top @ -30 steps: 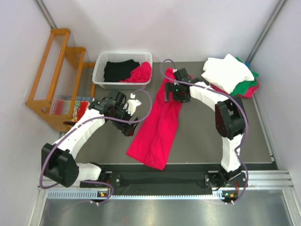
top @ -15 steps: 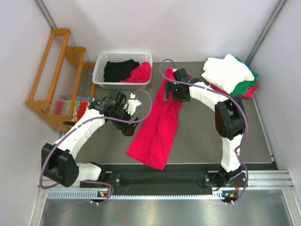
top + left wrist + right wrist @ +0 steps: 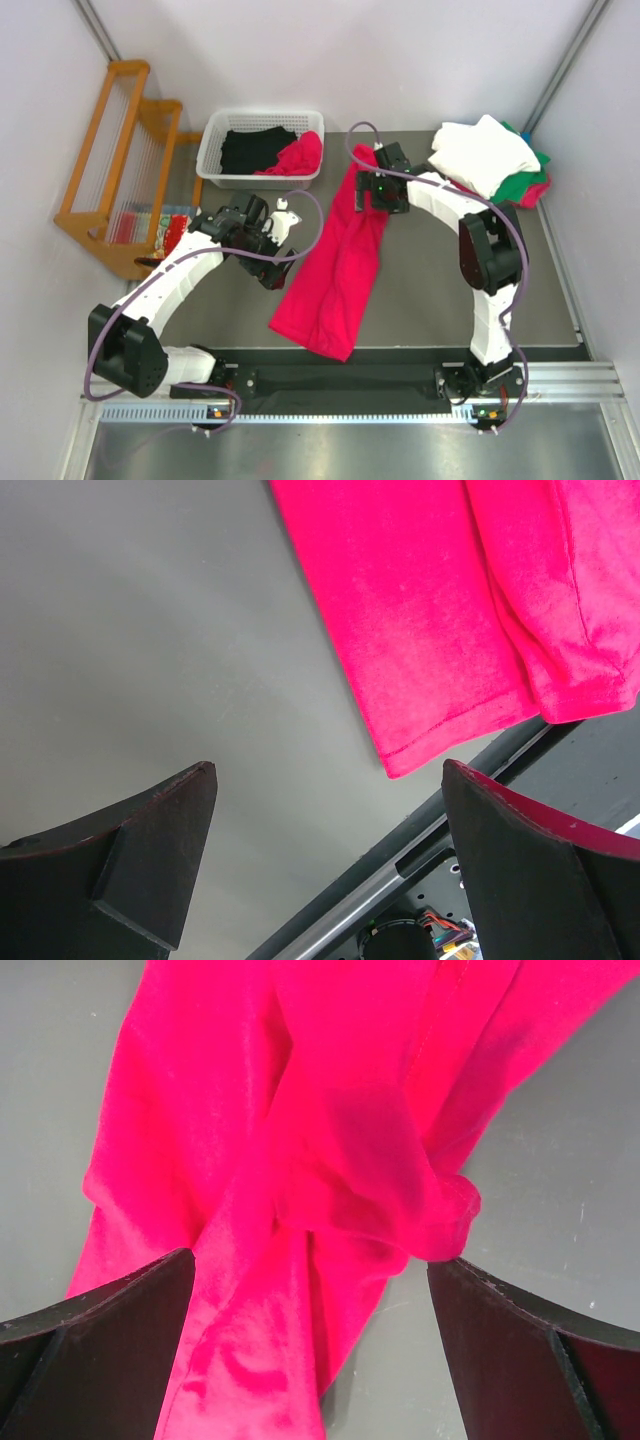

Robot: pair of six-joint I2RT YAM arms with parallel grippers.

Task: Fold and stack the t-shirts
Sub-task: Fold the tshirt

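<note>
A crimson-red t-shirt [image 3: 338, 268] lies stretched in a long crumpled strip down the middle of the grey table. My right gripper [image 3: 366, 196] hovers over its far end, open, with the bunched red cloth [image 3: 330, 1160] below and between its fingers. My left gripper [image 3: 281, 258] stands open just left of the shirt's left edge, over bare table; the shirt's hem corner [image 3: 430, 730] shows beyond its fingertips. A stack of folded t-shirts [image 3: 488, 158], white on top of green and red, sits at the far right. A black t-shirt [image 3: 252, 148] and a red one [image 3: 298, 155] lie in the basket.
A white lattice basket [image 3: 214, 152] stands at the back left. A wooden loom-like frame [image 3: 118, 160] stands beyond the table's left edge. The black rail [image 3: 340, 372] of the arm bases runs along the near edge, seen too as a dark bar [image 3: 420, 840].
My right gripper has shifted slightly to the right and away over the shirt's far end. The left arm and the shirts have not moved.
</note>
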